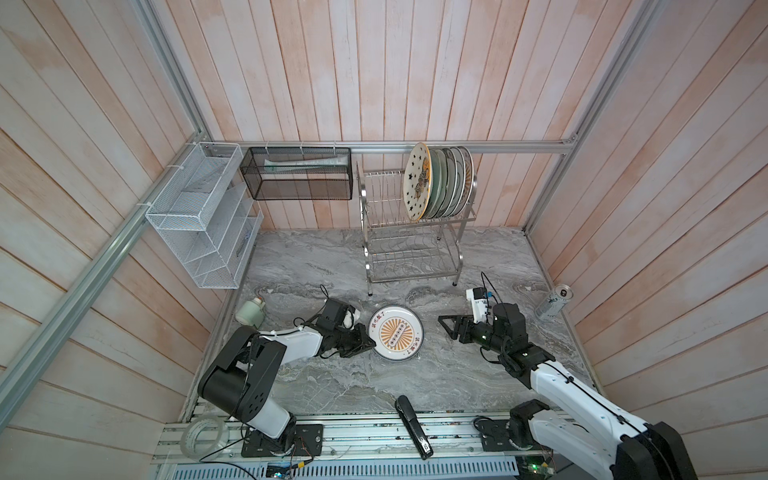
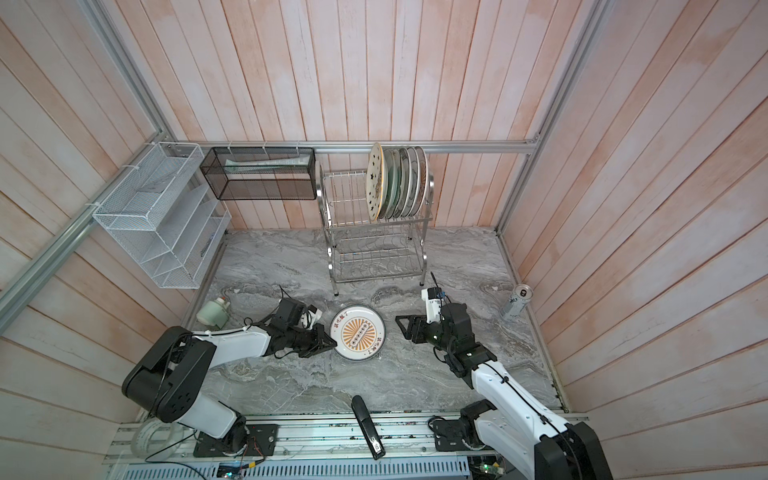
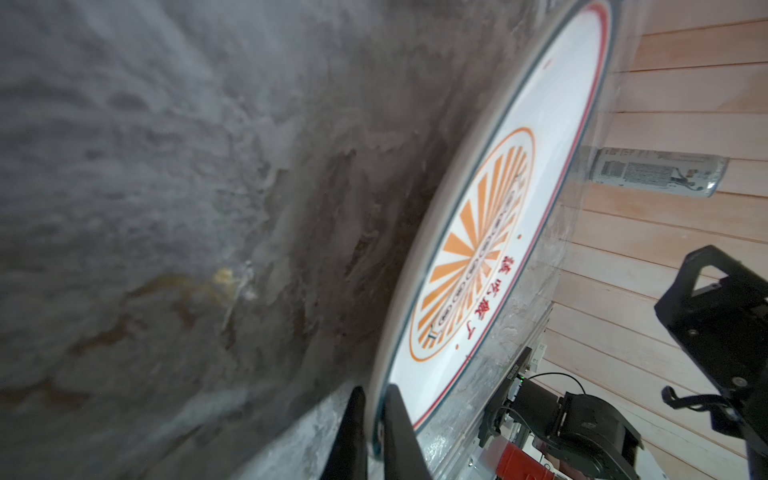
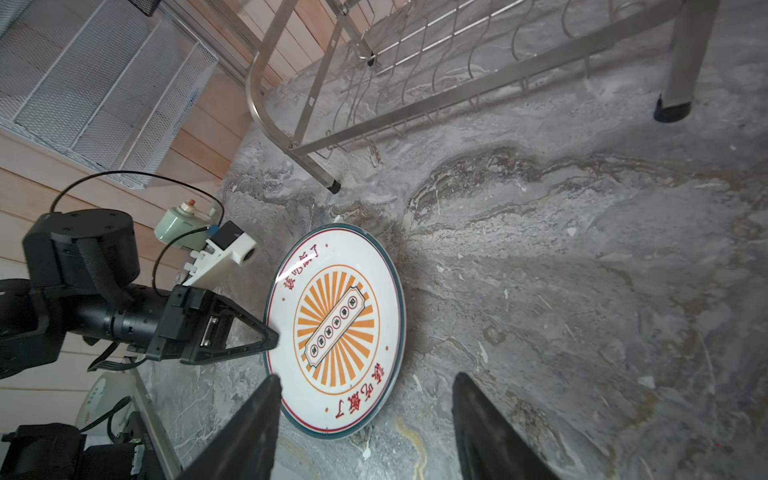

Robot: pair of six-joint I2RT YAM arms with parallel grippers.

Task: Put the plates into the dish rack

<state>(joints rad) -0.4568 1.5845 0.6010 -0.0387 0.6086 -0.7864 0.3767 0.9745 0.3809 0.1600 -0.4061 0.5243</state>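
Only left gripper (image 1: 371,344) clasps sunburst plate (image 1: 397,332) at rim; right gripper (image 1: 448,328) gapes apart.

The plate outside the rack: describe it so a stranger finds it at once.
On the grey marble counter, in front of the steel dish rack, one plate sits mid-counter. Unlike the racked plates standing on edge, it is face up, showing an orange sunburst and red lettering.

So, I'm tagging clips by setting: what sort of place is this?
Likely a staged kitchen corner in a robot cell: marble-look counter, dish rack holding plates, aluminium-framed plank walls.
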